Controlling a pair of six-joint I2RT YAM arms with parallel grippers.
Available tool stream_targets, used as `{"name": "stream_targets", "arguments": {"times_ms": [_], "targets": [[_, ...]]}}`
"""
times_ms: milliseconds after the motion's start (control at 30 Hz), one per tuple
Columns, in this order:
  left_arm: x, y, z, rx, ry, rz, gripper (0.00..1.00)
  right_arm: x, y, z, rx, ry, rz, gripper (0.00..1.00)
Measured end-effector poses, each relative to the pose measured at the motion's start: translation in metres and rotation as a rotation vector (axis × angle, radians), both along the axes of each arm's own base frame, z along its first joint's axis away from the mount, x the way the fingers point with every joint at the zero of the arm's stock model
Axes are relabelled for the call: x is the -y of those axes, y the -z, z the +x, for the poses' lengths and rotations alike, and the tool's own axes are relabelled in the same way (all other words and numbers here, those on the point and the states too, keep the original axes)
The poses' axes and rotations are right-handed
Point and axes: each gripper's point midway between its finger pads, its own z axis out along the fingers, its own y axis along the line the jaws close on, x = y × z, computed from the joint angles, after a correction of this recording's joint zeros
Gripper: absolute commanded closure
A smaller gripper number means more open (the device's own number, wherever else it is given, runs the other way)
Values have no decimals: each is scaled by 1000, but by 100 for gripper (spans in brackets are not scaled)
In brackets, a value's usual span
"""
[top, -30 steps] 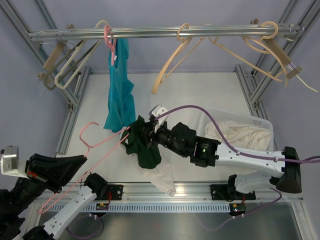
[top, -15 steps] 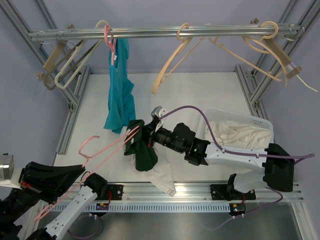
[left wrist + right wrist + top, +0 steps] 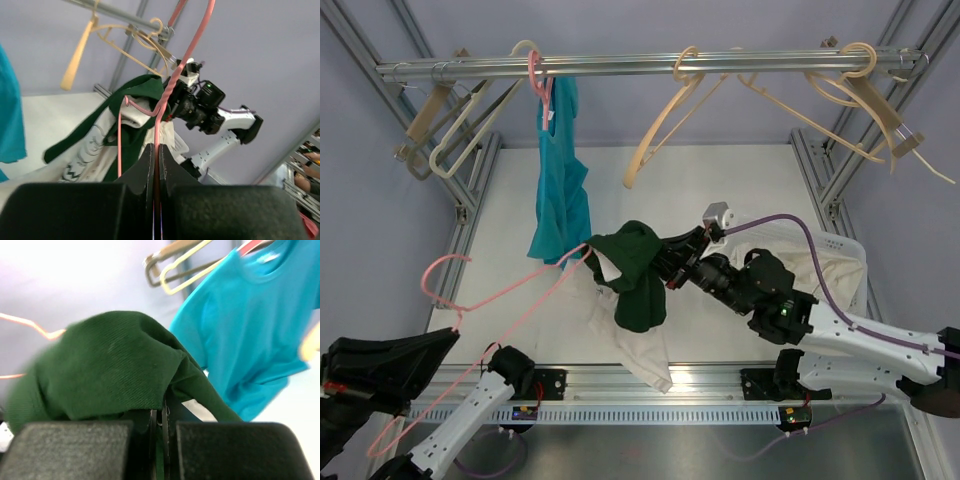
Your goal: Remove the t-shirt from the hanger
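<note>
A dark green and white t-shirt (image 3: 638, 268) hangs bunched on the far end of a pink hanger (image 3: 510, 300) above the table's middle. My left gripper (image 3: 157, 150) is shut on the hanger's thin pink bar, low at the near left (image 3: 450, 336). My right gripper (image 3: 160, 415) is shut on a fold of the green cloth (image 3: 110, 365) and comes in from the right (image 3: 667, 266). The shirt's white lower part (image 3: 642, 348) trails down onto the table. In the left wrist view the hanger (image 3: 170, 90) still threads through the shirt (image 3: 135, 100).
A teal t-shirt (image 3: 560, 190) hangs from the metal rail (image 3: 650, 66) at the back left. Several bare wooden hangers (image 3: 670, 130) hang along the rail. A white basket (image 3: 844, 248) with cream cloth stands at the right. Frame posts flank both sides.
My right gripper has shut on the green cloth and drawn it up and to the right. My left arm has pulled the pink hanger back toward the near left.
</note>
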Motion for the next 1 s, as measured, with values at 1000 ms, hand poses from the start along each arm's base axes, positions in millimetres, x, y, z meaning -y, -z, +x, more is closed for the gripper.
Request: {"name": "stream_targets", "arguments": {"times_ms": [1000], "targets": [[5, 35, 48, -96, -125, 112, 100, 218, -229, 68, 121, 858, -69, 100]]}}
